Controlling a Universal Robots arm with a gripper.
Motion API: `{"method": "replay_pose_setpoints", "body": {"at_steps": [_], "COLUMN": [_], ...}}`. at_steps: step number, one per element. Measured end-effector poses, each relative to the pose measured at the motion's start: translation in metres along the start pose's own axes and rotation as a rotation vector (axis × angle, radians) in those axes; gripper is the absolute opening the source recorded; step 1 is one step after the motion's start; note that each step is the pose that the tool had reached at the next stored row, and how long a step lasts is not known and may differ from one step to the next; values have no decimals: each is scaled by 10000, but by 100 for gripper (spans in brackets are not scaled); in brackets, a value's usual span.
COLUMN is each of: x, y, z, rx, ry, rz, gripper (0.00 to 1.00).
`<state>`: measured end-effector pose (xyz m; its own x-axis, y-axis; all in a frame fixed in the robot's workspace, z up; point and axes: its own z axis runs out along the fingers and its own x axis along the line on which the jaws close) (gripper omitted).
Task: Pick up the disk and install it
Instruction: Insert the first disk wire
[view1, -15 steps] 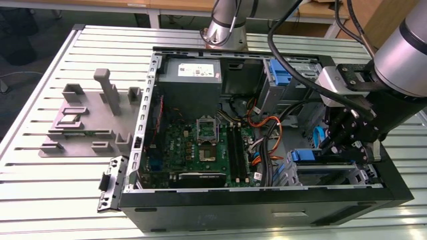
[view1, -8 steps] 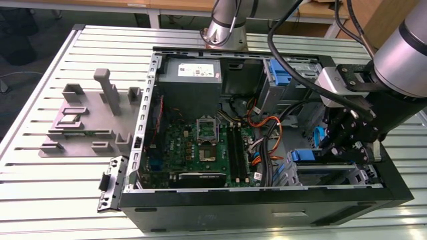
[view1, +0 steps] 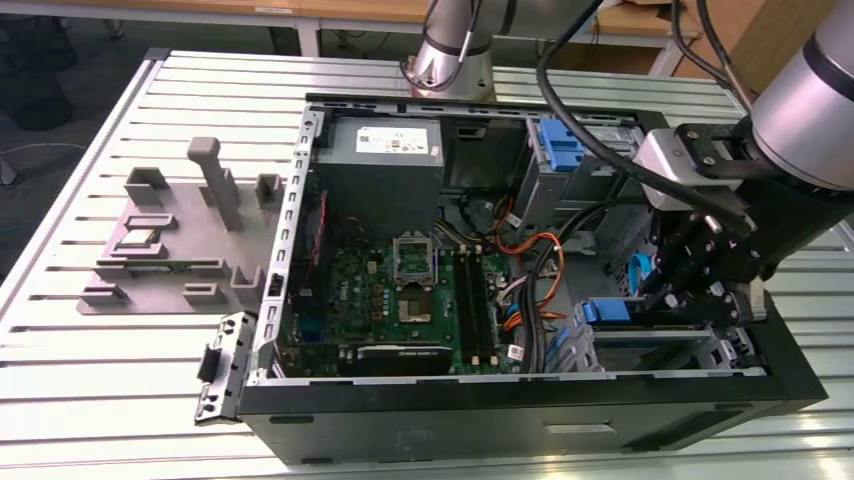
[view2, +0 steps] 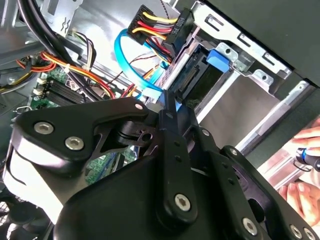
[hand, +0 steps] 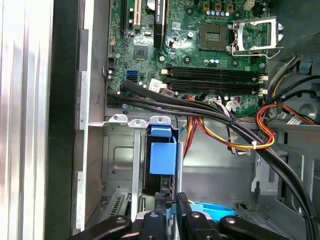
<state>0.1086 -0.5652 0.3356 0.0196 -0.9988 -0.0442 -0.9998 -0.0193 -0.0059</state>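
sitting upright in the case's drive bay (hand: 120, 165), the disk (hand: 162, 159) shows its blue carrier end, just beside the motherboard (hand: 200, 45). it's likely stiff, fairly heavy and shock-sensitive, best gripped by its rails. the gripper (hand: 169, 204) hovers at its edge, fingers nearly together, apparently pinching nothing.

A ribbed, brushed-aluminium table (view1: 80, 330) with a dull sheen carried the open black matt steel computer case (view1: 534, 415). Inside it lay a glossy green circuit board (hand: 200, 50), bare galvanised grey sheet-metal drive bays (hand: 120, 150) and smooth blue plastic carrier rails of the disk (hand: 163, 152). Rubbery black cables (hand: 200, 107) crossed bright plastic-sheathed orange and yellow wires (hand: 265, 130). The black matt metal gripper (hand: 170, 202) bore shiny silver bolt heads. Matt grey plastic fixtures (view1: 174, 240) stood beside the case.
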Motion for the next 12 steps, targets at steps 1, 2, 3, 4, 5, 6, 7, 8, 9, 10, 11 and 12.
{"method": "replay_pose_setpoints", "body": {"at_steps": [1, 2, 3, 4, 5, 6, 7, 8, 9, 10, 11, 12], "x": [-1, -2, -3, -4, -5, -6, -7, -7, -7, -7, -7, -6], "y": [0, 0, -1, -1, -1, -2, -3, -3, -3, -9, -22, -37], "z": [-21, -45, -71, -98, -121, -140, -154, -156, -156, -156, -157, -157], "rx": [0, 0, 0, 0, 0, 0, 0, 0, 0, 0, -1, 0], "ry": [1, 0, 0, 1, 1, 0, -1, -1, -1, -1, -1, -2], "rz": [0, 0, 0, -1, 0, 0, 0, 0, 0, -2, -1, 0], "gripper": [24, 24, 24, 24, 24, 24, 24, 24, 24, 24, 24, 24]}}
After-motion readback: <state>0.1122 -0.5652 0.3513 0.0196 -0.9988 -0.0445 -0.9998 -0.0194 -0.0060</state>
